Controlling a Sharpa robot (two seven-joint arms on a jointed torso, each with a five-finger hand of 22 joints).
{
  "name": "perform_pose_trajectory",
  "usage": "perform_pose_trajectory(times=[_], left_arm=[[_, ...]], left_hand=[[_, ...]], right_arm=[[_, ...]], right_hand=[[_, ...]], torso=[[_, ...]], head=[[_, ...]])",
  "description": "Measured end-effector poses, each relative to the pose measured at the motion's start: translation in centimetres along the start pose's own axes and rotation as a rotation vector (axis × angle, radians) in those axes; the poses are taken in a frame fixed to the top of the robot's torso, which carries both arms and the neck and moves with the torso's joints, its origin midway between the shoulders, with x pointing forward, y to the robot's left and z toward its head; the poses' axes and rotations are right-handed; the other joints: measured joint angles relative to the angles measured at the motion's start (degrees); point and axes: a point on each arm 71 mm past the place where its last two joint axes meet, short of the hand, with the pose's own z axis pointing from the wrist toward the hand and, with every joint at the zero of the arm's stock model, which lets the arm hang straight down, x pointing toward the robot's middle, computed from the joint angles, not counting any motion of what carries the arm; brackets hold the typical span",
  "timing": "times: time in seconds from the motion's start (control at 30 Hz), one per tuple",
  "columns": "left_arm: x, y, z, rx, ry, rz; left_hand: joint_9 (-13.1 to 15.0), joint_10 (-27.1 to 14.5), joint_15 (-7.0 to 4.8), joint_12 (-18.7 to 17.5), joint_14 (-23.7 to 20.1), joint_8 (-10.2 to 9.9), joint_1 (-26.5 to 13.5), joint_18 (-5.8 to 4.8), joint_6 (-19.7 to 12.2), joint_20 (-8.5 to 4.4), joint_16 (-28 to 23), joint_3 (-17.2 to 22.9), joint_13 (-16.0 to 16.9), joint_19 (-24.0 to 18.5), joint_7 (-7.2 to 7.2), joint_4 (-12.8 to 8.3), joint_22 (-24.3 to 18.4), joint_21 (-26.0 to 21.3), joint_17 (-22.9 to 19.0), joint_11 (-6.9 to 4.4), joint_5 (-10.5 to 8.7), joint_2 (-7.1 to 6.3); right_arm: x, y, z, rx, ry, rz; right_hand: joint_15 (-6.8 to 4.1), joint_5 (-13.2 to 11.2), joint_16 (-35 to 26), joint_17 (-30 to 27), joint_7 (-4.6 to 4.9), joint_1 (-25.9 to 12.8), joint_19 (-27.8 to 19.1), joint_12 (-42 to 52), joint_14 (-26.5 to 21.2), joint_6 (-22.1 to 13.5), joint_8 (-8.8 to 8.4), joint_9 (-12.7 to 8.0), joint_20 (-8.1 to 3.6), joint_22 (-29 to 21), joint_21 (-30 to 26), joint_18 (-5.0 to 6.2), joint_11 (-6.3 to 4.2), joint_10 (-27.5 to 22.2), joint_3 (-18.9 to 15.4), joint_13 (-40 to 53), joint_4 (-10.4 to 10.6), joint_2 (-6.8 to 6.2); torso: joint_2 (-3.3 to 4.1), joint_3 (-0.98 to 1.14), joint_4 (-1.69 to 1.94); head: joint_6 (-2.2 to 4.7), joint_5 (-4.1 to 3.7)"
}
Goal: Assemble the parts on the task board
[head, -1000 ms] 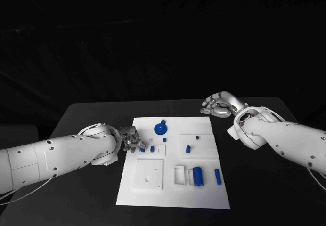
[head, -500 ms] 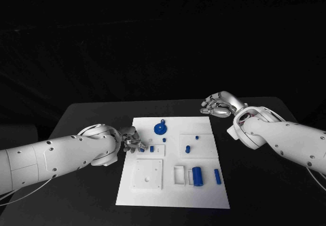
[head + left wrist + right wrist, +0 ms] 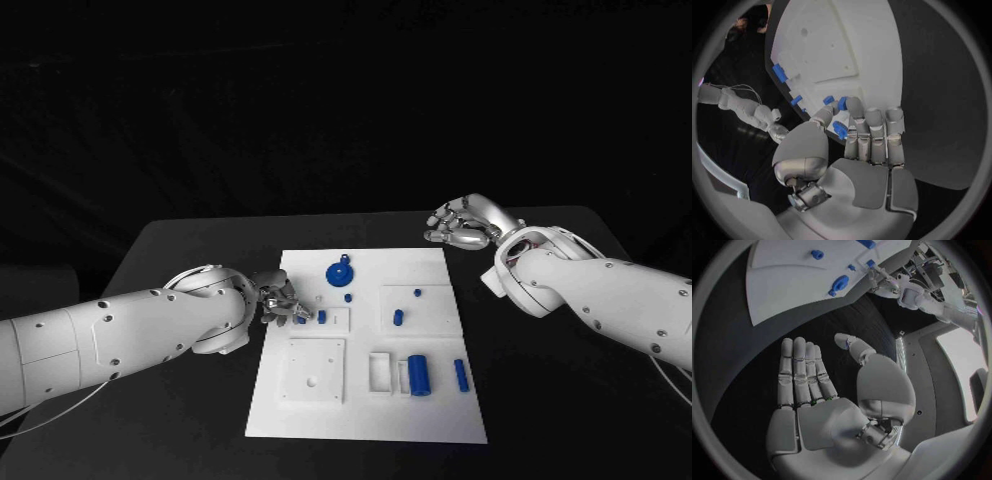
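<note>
1. The task board, a white plate, is laid in the middle of the black table, its long side running away from the robot.
2. A round blue part with a small tab is seen near the far edge of the board; a small blue peg is placed just in front of it.
3. Two further small blue pieces, a short stud and an upright pin, are set on a raised square on the right half of the board.
4. A thick blue cylinder is laid beside a white rectangular frame near the front edge, and a slim blue rod is laid just to its right.
5. A white square block with small holes is shown on the front left part of the board.
6. The left hand is held at the left edge of the board, fingers over the plate. In the left wrist view a small blue part is seen pinched between the thumb and the fingers.
7. The right hand is held above the table beyond the far right corner of the board, apart from it. In the right wrist view its fingers are seen straight and side by side, the thumb apart, with nothing grasped.
</note>
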Motion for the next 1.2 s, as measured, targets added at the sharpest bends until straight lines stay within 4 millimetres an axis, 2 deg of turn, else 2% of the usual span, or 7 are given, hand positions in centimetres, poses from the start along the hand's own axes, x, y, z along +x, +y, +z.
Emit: perform_pose_trajectory(times=[0.23, 0.27, 0.4, 0.5, 0.6, 0.7, 1.2], left_arm=[[0.0, 0.1, 0.0, -0.003, -0.001, 0.000], [0.0, 0.1, 0.0, -0.004, -0.002, 0.000], [-0.1, 0.2, 0.0, -0.009, -0.005, 0.000], [-0.2, 0.3, 0.0, -0.014, -0.009, 0.000], [-0.2, 0.4, 0.0, -0.018, -0.011, 0.000], [-0.3, 0.5, 0.0, -0.020, -0.013, 0.000], [-0.5, 1.2, -0.1, -0.042, -0.014, -0.072]], left_hand=[[-0.1, 0.0, -0.20, 0.0, 0.2, 0.0, -0.6, 0.00, 0.1, 0.00, 0.0, 0.2, 0.2, 0.0, -0.06, 1.1, 0.0, 0.0, 0.2, 0.00, -1.80, -0.80], [-0.1, 0.0, -0.22, 0.0, 0.2, 0.0, -0.7, 0.00, 0.1, 0.00, 0.0, 0.3, 0.3, 0.0, -0.11, 1.9, 0.0, 0.0, 0.2, 0.00, -6.08, -1.42], [-0.4, 0.0, -0.42, 0.0, 0.0, 0.4, -0.8, 0.00, 0.2, 0.00, 0.0, 1.0, 0.4, 0.0, -0.20, 4.5, 0.0, -0.3, 0.3, 0.00, -14.89, -3.42], [-0.5, 0.0, -0.60, 0.0, 0.2, 0.4, -0.7, -0.01, 0.2, 0.00, 0.0, 1.4, 0.5, 0.0, -0.21, 6.6, 0.0, -0.3, 0.4, 0.00, -19.32, -4.95], [-0.6, 0.0, -0.60, 0.0, 0.2, 0.6, -0.7, 0.00, 0.2, 0.00, 0.0, 1.5, 0.5, 0.0, -0.21, 6.9, 0.0, -0.3, 0.4, 0.00, -19.80, -5.00], [-0.6, 0.0, -0.60, 0.0, 0.2, 0.6, -0.9, 0.00, 0.2, 0.00, 0.0, 1.9, 0.6, 0.0, -0.21, 8.7, 0.0, -0.3, 0.5, 0.00, -19.81, -6.66], [-1.0, -0.7, -1.10, 0.0, -0.3, 0.6, 0.5, 0.00, -0.9, 0.00, -0.3, 2.1, 0.7, 0.0, 0.21, 12.0, 0.0, -0.6, 0.4, 0.64, -19.81, -8.36]], right_arm=[[0.0, 0.0, 0.0, 0.000, 0.000, 0.000], [0.0, 0.0, 0.0, 0.000, 0.000, 0.000], [0.0, 0.0, 0.0, 0.000, 0.000, 0.000], [0.0, 0.0, 0.0, 0.001, -0.001, 0.000], [0.0, -0.1, 0.0, 0.001, -0.001, -0.001], [0.0, 0.0, 0.0, 0.001, -0.001, -0.001], [0.0, -0.1, 0.0, 0.001, -0.001, -0.001]], right_hand=[[0.00, 0.0, 0.0, 0.0, 0.00, 0.0, 0.0, 0.0, 0.0, 0.0, 0.00, 0.0, 0.00, 0.0, 0.0, 0.00, 0.00, 0.0, 0.0, 0.0, 0.0, 0.00], [0.00, 0.0, 0.0, 0.0, 0.00, 0.0, 0.0, 0.0, 0.0, 0.0, 0.00, 0.0, 0.00, 0.0, 0.0, 0.00, 0.00, 0.0, 0.0, 0.0, 0.0, 0.00], [0.00, 0.0, 0.0, 0.0, 0.00, 0.0, 0.0, 0.0, 0.0, 0.0, 0.00, 0.0, 0.00, 0.0, 0.0, 0.00, 0.00, 0.0, -0.2, -0.1, 0.2, 0.00], [0.00, 0.0, 0.0, 0.0, 0.00, 0.0, 0.0, 0.0, 0.0, 0.0, 0.00, 0.0, 0.00, 0.0, 0.0, 0.00, 0.00, 0.0, -0.2, 0.0, 0.2, 0.00], [0.00, 0.0, 0.0, -0.1, 0.00, 0.0, 0.0, 0.0, 0.0, 0.0, 0.00, 0.0, 0.00, 0.0, 0.0, 0.00, 0.00, 0.0, -0.2, 0.0, 0.2, 0.00], [0.00, 0.0, 0.0, -0.1, 0.00, 0.0, 0.0, 0.0, 0.0, 0.0, 0.00, 0.0, 0.00, 0.0, 0.0, 0.00, 0.00, 0.0, -0.2, 0.0, 0.2, 0.00], [0.00, 0.0, 0.0, 0.0, 0.19, 0.0, 0.0, 0.1, 0.0, -0.2, 0.00, -0.1, 0.00, 0.0, 0.0, 0.00, 0.00, 0.0, -0.2, -0.1, 0.2, 0.00]], torso=[[-0.01, 0.00, 0.00], [-0.01, 0.00, 0.00], [-0.01, 0.00, 0.00], [-0.01, 0.01, 0.00], [-0.01, 0.02, -0.01], [-0.01, 0.03, -0.03], [-0.02, 0.03, -0.02]], head=[[-0.05, -0.04], [-0.05, -0.04], [-0.05, -0.04], [-0.05, -0.05], [-0.05, -0.05], [-0.09, -0.05], [-0.03, -0.05]])
